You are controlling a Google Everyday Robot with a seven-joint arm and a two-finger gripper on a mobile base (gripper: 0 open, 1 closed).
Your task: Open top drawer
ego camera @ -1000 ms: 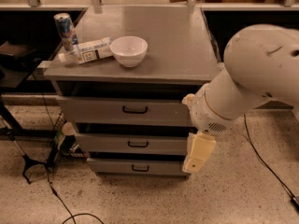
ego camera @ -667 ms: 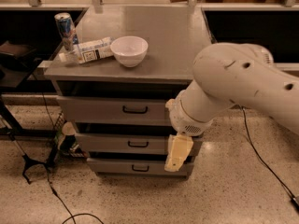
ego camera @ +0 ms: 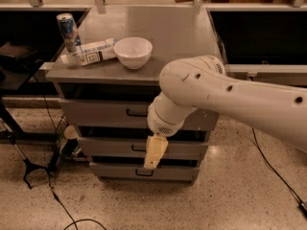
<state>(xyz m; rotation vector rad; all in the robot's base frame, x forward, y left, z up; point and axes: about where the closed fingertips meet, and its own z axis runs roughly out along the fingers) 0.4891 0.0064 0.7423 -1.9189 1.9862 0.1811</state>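
Leftmost, on the floor [ego camera: 240,195] below and left of the top drawer [ego camera: 96,113], stands a black stand [ego camera: 29,169] with a thin cable trailing from it.

Above the top drawer's left end, on the counter [ego camera: 182,32], a can [ego camera: 67,28] stands upright. A carton [ego camera: 96,51] lies on its side above the drawer's left half, its cap end toward the can.

A white bowl [ego camera: 133,51] sits upright on the counter above the top drawer, a little left of the drawer's centre and just beside the carton's right end.

The top drawer is the uppermost and widest of three grey fronts directly beneath the counter. Its small black handle [ego camera: 136,113] sits at the middle of the front, with a dark gap above the front. Only the front shows, and I cannot tell whether the drawer is drawn out at all. Below it lie the middle drawer [ego camera: 110,146] and the bottom drawer [ego camera: 120,170], each narrower.

My claw [ego camera: 155,152] hangs below the top drawer, slightly right of its handle. It points downward across the middle drawer's front, and whether it touches that front I cannot tell. My claw is open and has hold of nothing.

My white arm [ego camera: 230,95] covers much of the top drawer's right half and runs off toward the right edge.

Farthest right, lower than the top drawer, a dark cable [ego camera: 273,166] crosses the floor.
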